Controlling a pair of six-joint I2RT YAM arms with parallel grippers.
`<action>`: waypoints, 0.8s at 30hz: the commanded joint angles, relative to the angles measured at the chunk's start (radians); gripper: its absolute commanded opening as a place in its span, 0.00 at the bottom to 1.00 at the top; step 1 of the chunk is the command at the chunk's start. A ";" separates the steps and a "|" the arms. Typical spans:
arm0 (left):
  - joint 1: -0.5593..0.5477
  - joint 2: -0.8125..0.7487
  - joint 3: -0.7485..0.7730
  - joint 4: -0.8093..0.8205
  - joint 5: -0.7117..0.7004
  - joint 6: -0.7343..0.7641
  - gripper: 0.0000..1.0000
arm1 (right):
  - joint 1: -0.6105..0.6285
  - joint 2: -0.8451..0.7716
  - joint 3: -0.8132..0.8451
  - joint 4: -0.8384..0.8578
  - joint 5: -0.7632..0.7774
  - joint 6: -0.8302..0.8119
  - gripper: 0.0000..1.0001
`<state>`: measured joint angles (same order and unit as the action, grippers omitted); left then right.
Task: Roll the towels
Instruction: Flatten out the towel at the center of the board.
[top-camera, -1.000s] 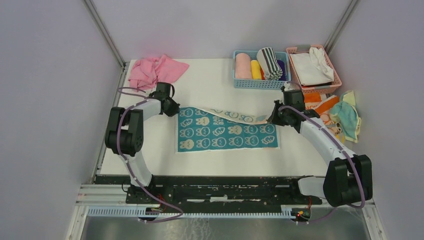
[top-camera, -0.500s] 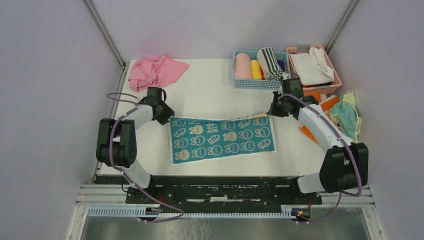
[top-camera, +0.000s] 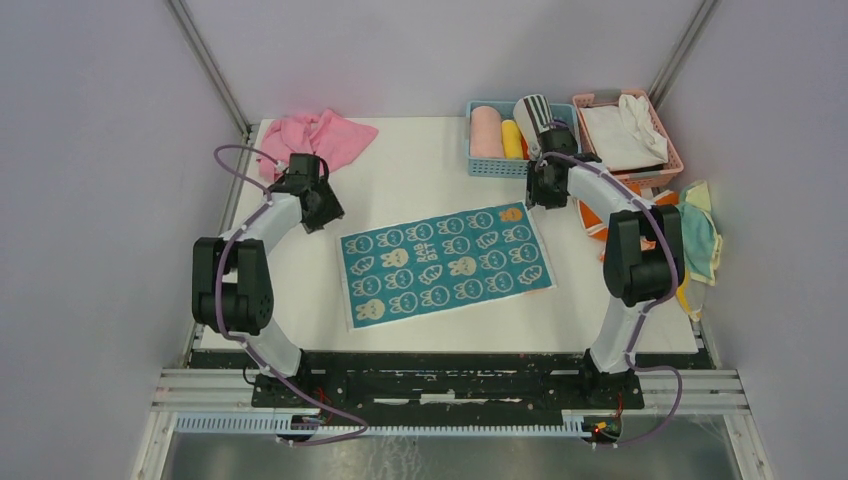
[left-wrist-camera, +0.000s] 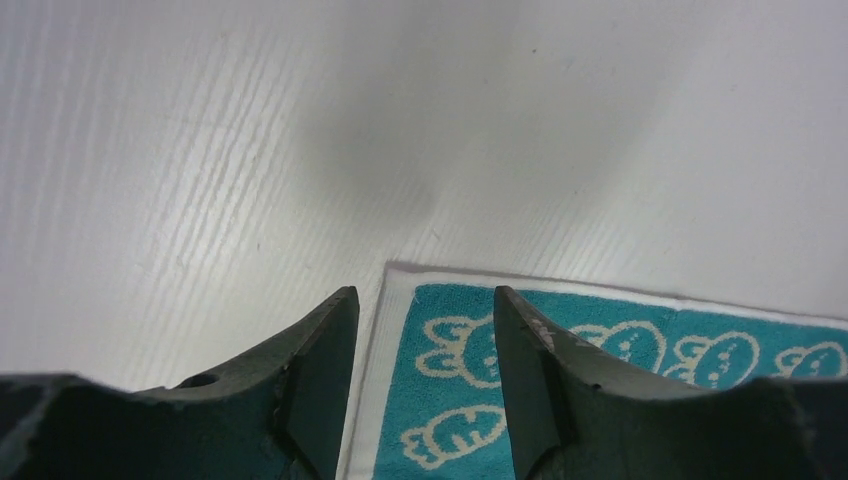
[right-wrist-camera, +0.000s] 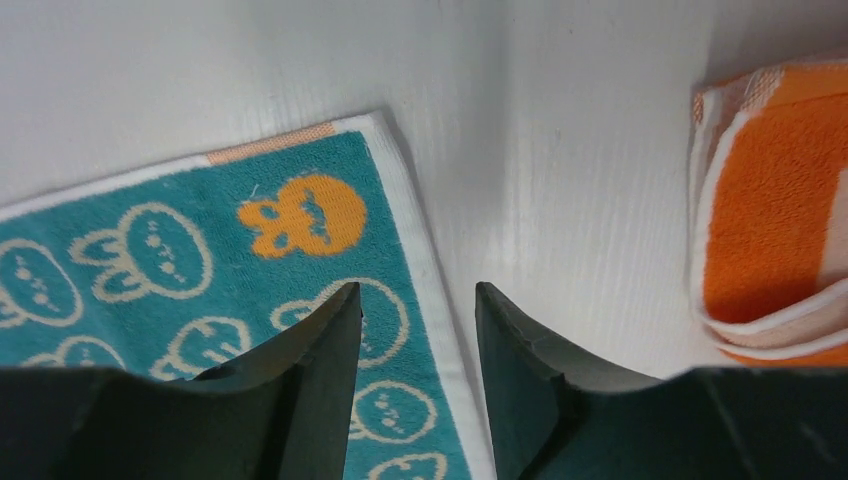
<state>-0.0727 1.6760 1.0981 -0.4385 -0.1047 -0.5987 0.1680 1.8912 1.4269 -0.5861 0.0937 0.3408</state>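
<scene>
Bright, diffuse light fills every view. A soft grey shadow lies on the white table (left-wrist-camera: 370, 160) in the left wrist view; edges look sharp.

Open tabletop (top-camera: 420, 180) lies behind the flat bunny towel (top-camera: 445, 262); the pink basket (top-camera: 505, 168) blocks the far right.

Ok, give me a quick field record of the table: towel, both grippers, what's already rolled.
towel in work: teal bunny-print cloth towel, spread flat, unrolled
left gripper: open, at its far-left corner, holding nothing
right gripper: open, at its far-right corner, holding nothing
rolled: several towel rolls in blue plastic basket
waiting: orange cloth towel on the right; crumpled pink cloth far left
</scene>
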 joint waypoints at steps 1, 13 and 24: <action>0.010 0.018 0.102 -0.063 -0.019 0.304 0.60 | -0.020 -0.023 0.061 0.002 -0.073 -0.313 0.55; 0.010 0.136 0.213 -0.161 0.061 0.571 0.62 | -0.028 0.172 0.239 -0.123 -0.328 -0.824 0.47; 0.010 0.137 0.181 -0.151 0.064 0.574 0.62 | -0.028 0.291 0.329 -0.100 -0.424 -0.901 0.46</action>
<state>-0.0669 1.8210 1.2709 -0.5976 -0.0650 -0.0719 0.1402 2.1376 1.6756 -0.6937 -0.2878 -0.5125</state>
